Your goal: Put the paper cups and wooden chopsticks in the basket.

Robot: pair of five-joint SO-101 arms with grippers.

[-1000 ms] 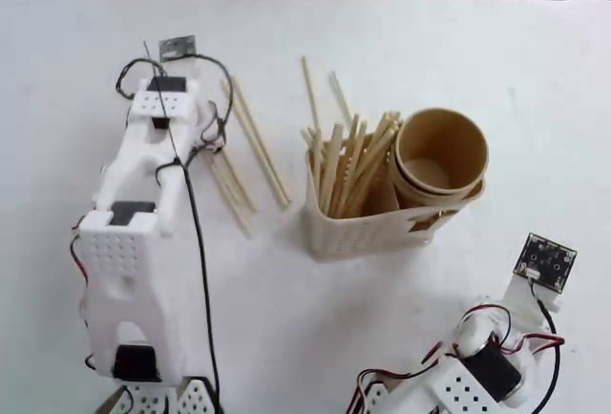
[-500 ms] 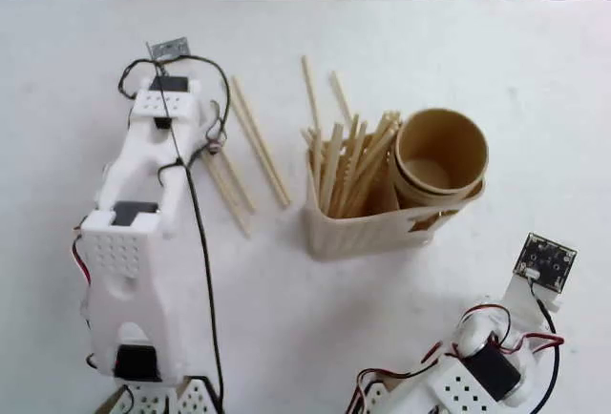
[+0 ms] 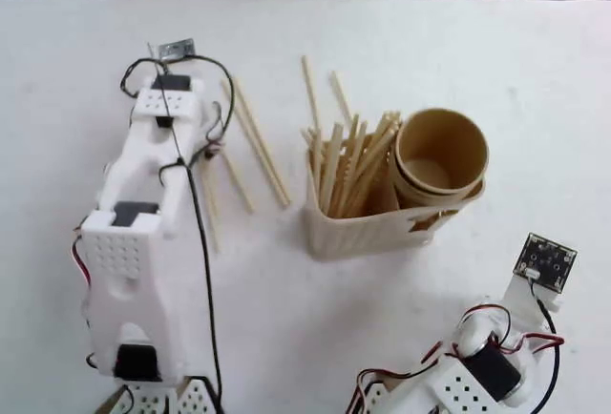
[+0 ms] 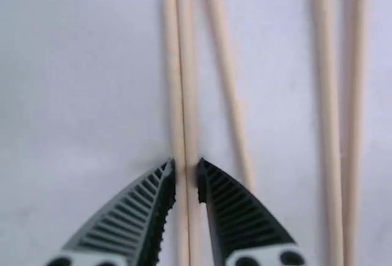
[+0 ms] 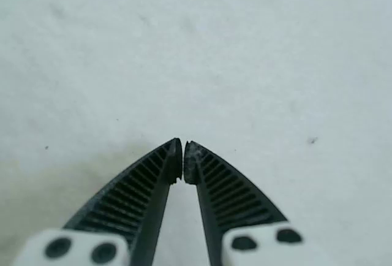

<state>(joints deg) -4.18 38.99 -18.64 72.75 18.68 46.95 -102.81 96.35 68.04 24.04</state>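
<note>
Seen from my left wrist, my left gripper (image 4: 186,174) is shut on two wooden chopsticks (image 4: 179,70) lying side by side on the white table. A third chopstick (image 4: 225,76) lies just beside them, and two more (image 4: 327,94) lie farther off. From above, the left arm (image 3: 158,156) stands over these loose chopsticks (image 3: 258,142). The basket (image 3: 372,228) holds several chopsticks (image 3: 344,161) and two nested paper cups (image 3: 439,161). My right gripper (image 5: 183,155) is shut on nothing, over bare table.
Two chopsticks (image 3: 310,94) stick out behind the basket. The right arm (image 3: 487,371) sits at the near right corner with its camera board (image 3: 544,261) to the right of the basket. Cables (image 3: 200,242) trail along the left arm.
The left arm shifted slightly, and the chopsticks under its gripper swung from slanted to nearly lengthwise with the arm. The right arm and the basket have not moved.
</note>
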